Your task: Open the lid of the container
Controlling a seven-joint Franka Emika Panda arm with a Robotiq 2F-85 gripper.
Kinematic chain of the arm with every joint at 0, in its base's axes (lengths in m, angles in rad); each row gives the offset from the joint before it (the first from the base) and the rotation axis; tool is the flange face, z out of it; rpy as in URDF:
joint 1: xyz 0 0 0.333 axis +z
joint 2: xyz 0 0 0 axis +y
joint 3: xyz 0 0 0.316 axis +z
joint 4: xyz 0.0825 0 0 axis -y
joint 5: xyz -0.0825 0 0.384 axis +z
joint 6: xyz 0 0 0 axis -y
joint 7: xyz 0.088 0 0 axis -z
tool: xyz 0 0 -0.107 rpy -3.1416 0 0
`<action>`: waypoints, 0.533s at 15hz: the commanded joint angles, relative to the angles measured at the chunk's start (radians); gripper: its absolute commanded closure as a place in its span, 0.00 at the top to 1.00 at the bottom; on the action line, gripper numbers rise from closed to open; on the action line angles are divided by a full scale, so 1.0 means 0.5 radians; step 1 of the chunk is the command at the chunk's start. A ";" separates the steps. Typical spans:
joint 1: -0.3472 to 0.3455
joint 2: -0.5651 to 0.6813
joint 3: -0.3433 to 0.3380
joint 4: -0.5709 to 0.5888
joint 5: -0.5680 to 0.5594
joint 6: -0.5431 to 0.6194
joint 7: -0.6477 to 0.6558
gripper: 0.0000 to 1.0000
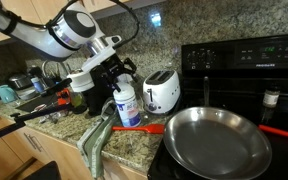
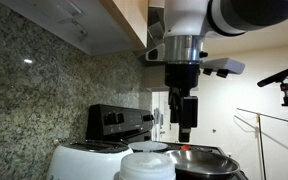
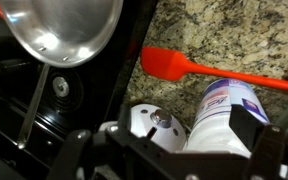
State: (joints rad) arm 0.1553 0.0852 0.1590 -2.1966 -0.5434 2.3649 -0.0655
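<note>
- Your gripper (image 2: 185, 130) is hanging just above the container (image 3: 222, 112); in the wrist view its fingers are standing wide apart, gripping nothing.
- The container is standing upright on the granite counter (image 1: 134, 150) beside the toaster (image 1: 162, 90), lid on.
- A red spatula (image 3: 184, 66) is lying just beside it.

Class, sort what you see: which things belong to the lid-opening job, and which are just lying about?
Job: container, lid, gripper.
Lying about: toaster, pan, spatula, towel, stove.
</note>
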 commanded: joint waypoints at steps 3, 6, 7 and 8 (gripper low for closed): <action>0.025 -0.011 0.001 -0.016 0.093 -0.049 -0.060 1.00; 0.023 -0.004 -0.005 -0.015 0.093 -0.048 -0.060 1.00; 0.034 0.001 0.001 -0.020 0.069 -0.047 -0.042 1.00; 0.050 0.011 0.005 -0.028 0.006 -0.051 -0.002 1.00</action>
State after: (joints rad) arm 0.1640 0.0867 0.1609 -2.2056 -0.4996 2.3433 -0.0931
